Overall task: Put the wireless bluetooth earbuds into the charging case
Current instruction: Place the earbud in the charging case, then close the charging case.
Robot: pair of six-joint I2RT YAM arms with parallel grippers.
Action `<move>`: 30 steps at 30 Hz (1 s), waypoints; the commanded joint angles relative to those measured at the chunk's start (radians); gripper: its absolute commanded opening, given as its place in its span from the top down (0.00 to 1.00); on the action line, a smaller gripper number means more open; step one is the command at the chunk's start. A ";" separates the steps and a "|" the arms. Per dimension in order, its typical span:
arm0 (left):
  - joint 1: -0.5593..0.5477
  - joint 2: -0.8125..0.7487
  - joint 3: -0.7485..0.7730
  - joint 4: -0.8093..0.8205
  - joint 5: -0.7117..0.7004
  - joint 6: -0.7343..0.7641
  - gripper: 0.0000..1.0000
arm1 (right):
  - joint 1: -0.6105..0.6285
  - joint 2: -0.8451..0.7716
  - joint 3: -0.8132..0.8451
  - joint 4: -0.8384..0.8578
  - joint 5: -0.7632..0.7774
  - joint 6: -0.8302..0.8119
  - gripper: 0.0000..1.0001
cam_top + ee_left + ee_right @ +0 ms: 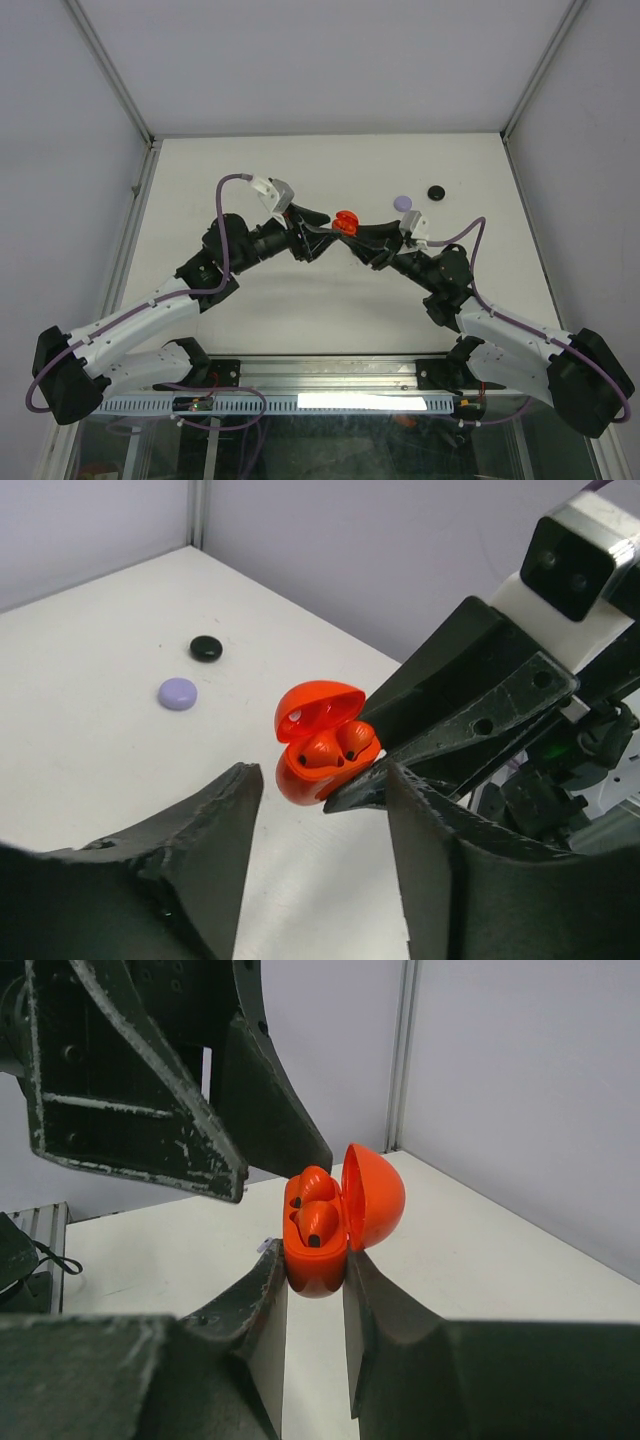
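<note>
An orange charging case [345,222] with its lid open is held above the table at the centre. Two orange earbuds [312,1212] sit in its wells, also seen in the left wrist view [335,748]. My right gripper [315,1275] is shut on the case body [316,1260], one finger on each side. The case also shows in the left wrist view [315,765]. My left gripper [320,790] is open and empty, its fingers [215,825] just short of the case, facing the right gripper [362,232].
A lilac disc [403,201] and a black disc [436,192] lie on the white table at the back right, also in the left wrist view as the lilac disc [178,693] and the black disc [206,647]. Grey walls enclose the table.
</note>
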 commanded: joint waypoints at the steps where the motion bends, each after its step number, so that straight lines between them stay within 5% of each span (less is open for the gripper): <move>1: -0.007 -0.032 0.040 -0.058 -0.013 0.005 0.42 | 0.002 -0.017 0.031 0.070 0.019 0.007 1.00; 7: 0.032 -0.044 0.097 -0.147 0.042 -0.026 0.26 | 0.001 -0.040 0.033 0.017 0.001 -0.008 1.00; 12: 0.177 -0.056 0.084 -0.122 0.269 -0.139 0.17 | -0.001 -0.045 0.052 -0.029 -0.037 -0.008 1.00; 18: 0.239 -0.017 0.080 -0.031 0.453 -0.255 0.15 | -0.001 -0.011 0.111 -0.077 -0.125 0.027 1.00; 30: 0.240 0.095 0.063 0.166 0.577 -0.423 0.14 | -0.001 0.064 0.184 -0.113 -0.242 0.079 1.00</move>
